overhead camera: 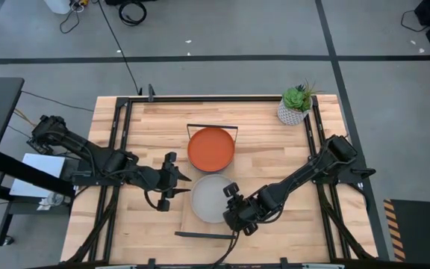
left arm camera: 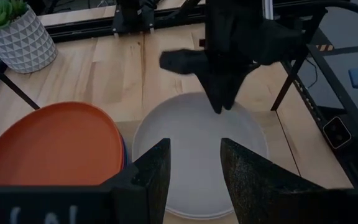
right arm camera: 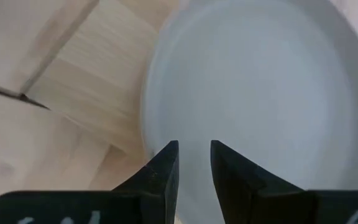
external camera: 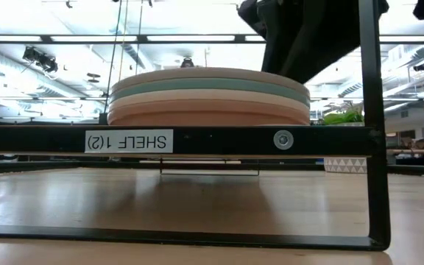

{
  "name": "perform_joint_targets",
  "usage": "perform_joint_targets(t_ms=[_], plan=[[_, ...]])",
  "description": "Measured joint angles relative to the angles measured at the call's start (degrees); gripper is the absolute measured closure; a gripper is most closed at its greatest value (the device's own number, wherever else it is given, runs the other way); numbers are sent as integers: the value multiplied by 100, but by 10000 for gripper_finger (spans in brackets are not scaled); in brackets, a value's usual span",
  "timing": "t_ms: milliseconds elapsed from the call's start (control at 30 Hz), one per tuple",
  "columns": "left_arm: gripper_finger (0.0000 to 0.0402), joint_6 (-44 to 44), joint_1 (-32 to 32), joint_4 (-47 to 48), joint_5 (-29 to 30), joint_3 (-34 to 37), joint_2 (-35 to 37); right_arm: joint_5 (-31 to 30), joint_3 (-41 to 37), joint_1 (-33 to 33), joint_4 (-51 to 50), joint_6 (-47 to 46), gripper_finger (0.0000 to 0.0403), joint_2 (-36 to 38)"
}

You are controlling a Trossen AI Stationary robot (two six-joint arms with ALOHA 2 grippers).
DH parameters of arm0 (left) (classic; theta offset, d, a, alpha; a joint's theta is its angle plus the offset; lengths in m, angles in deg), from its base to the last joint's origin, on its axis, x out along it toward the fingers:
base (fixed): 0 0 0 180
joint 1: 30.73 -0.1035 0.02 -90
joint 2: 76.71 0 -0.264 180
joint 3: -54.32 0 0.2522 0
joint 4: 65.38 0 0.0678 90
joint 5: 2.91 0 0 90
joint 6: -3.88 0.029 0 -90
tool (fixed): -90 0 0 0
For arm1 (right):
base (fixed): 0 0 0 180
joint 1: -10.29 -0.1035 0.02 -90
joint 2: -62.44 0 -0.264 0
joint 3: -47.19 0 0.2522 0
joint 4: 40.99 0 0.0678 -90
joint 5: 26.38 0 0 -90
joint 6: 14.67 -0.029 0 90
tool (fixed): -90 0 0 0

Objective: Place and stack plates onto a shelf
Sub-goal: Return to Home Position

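A grey plate (overhead camera: 211, 196) tops a stack of several plates (external camera: 208, 96) on the near end of the light-wood shelf (overhead camera: 185, 224). An orange plate (overhead camera: 210, 148) lies on the shelf's far end, and a blue rim shows under it in the left wrist view. My left gripper (overhead camera: 179, 179) is open, higher than the grey plate (left arm camera: 197, 143) and just off its left side. My right gripper (overhead camera: 232, 194) hovers over the grey plate's near-right rim (right arm camera: 160, 134), its fingers (right arm camera: 166, 162) a small gap apart. My right gripper points down at the grey plate's near-right rim. Whether its fingertips touch the plate cannot be told.
A potted plant (overhead camera: 295, 104) stands at the table's far right corner. Black wire rails (overhead camera: 212, 127) close both short ends of the shelf. The near rail (external camera: 370, 132) frames the low view. Black frame bars run along the table's left and right sides.
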Motion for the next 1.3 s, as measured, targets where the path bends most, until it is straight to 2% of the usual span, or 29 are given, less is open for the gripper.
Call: perform_joint_targets(t_ms=[267,433,600,833,1100,1300], plan=[[253,0,25,86,1,12,-2,-539,-9,-151,-244,-239,304,590],[255,279,210,-627,282,628,145,-657,-634,-249,104,-528,307,1220],[269,170,199,-1118,350,1304,737,-630,-1870,-94,1174,-746,320,2171],[293,85,197,-1509,746,2089,1828,-462,-3327,282,2460,-742,345,3402],[299,-151,214,-1810,1016,2910,2785,-530,-4180,391,2639,-791,358,4689],[299,-101,223,-2211,1162,3473,3316,-818,-4617,391,2609,-795,358,5674]])
